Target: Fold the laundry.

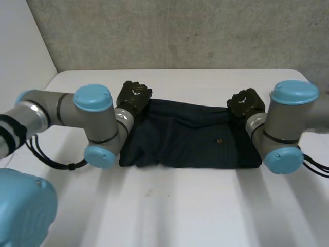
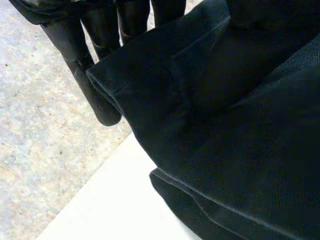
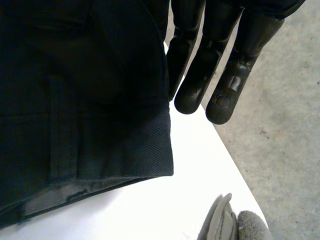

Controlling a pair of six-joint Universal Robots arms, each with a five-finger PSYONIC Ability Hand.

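Closest to the lens sat a light-blue cap (image 1: pixel 23 208) of the left arm, at the near left. Beyond it the white table (image 1: pixel 205 206) carried a dark navy garment (image 1: pixel 190 136). It was folded into a wide band and lay across the middle between both arms, with a small button (image 1: pixel 219 140) right of centre. At the garment's far left corner was the left hand (image 1: pixel 134 96); at its far right corner, the right hand (image 1: pixel 245 103). In the left wrist view the fingers (image 2: pixel 80 50) were straight, with the corner hem raised over their palm side and gripped there; the thumb was hidden by cloth. In the right wrist view the fingers (image 3: pixel 225 65) were straight and close together. The garment's edge was held against the innermost one, and its hemmed corner hung free over the table. A concrete wall (image 1: pixel 180 31) stood behind.
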